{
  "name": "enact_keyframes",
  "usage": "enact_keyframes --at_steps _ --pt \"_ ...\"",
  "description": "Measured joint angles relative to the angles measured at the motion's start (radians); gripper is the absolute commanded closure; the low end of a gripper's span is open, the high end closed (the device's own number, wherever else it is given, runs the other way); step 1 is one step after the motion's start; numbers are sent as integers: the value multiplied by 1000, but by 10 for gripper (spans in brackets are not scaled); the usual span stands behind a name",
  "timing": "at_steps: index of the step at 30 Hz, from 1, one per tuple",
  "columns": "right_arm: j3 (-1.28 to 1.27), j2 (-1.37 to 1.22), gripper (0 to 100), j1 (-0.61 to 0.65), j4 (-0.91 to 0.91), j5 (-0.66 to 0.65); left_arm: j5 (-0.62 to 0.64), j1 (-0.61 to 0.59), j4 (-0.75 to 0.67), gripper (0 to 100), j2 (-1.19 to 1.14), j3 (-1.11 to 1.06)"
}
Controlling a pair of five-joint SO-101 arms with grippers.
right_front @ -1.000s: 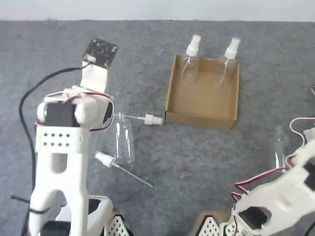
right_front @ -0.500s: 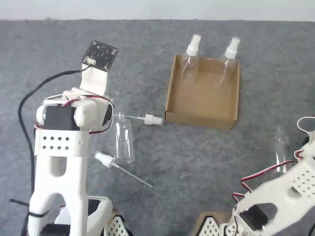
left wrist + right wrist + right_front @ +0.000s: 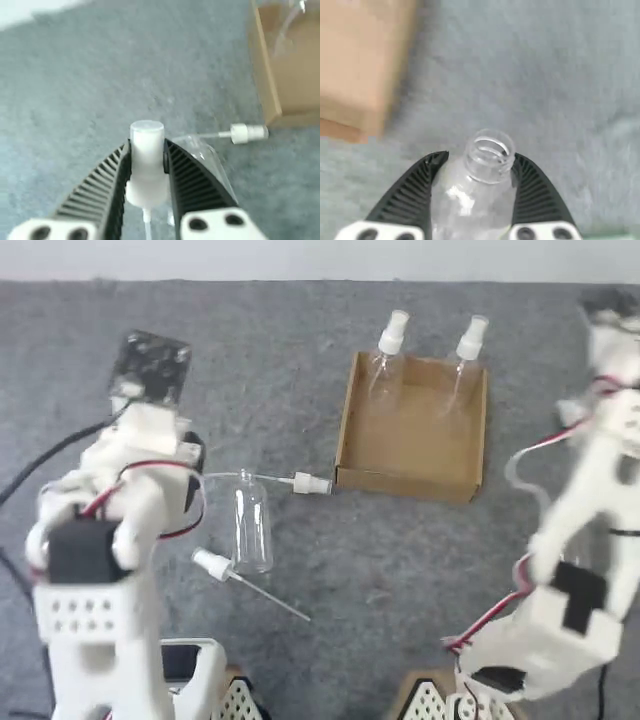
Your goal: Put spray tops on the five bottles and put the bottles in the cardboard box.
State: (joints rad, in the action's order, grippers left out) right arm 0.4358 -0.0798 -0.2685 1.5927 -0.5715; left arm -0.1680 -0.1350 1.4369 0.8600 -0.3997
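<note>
In the left wrist view my left gripper is shut on a white spray top, held above the mat. Below it lie an uncapped clear bottle and a second spray top. My right gripper is shut on a clear bottle whose open neck points up. From above, the cardboard box holds two capped bottles along its far wall. The lying bottle sits between a spray top and another spray top.
The left arm stands tall over the mat's left side and the right arm rises along the right edge. A corner of the box lies close to the right gripper. Grey mat covers the table.
The right arm has swung up from the lower right corner, taking the bottle off the mat. The left arm has shifted left and risen.
</note>
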Motion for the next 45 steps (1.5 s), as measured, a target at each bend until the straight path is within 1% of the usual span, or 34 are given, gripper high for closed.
enact_keyframes --at_steps 3,8,10,12,15,20,23,25,27,29,32,35,40,42,45 --pt "0 109 993 201 51 84 8 2 -2 989 38 0" --pt "-40 249 991 562 84 203 78 -6 -2 989 55 64" --pt "-117 299 991 694 44 244 100 -6 -2 989 55 117" --pt "-233 354 991 798 -34 273 129 -6 -2 989 55 163" --pt "-459 439 991 885 -193 293 164 -6 -2 989 54 224" --pt "-842 588 991 977 -476 299 259 -2 -17 989 9 284" --pt "-1030 666 991 1043 -611 325 339 49 -51 989 -9 288" --pt "-1109 698 991 1086 -657 333 391 84 -80 989 -11 288" --pt "-1146 724 991 1114 -669 336 430 109 -115 989 -11 288" --pt "-1155 735 983 1120 -674 336 448 109 -140 989 -14 288" --pt "-1152 747 904 1092 -620 333 451 112 -146 989 -9 272" --pt "-1065 747 831 979 -443 284 416 100 -146 989 -12 206" --pt "-879 749 822 755 -95 95 368 -6 -146 989 -14 94" --pt "-875 749 821 733 9 44 342 -31 -146 989 -14 52" --pt "-922 750 820 790 84 9 276 -58 -161 989 -15 -12"
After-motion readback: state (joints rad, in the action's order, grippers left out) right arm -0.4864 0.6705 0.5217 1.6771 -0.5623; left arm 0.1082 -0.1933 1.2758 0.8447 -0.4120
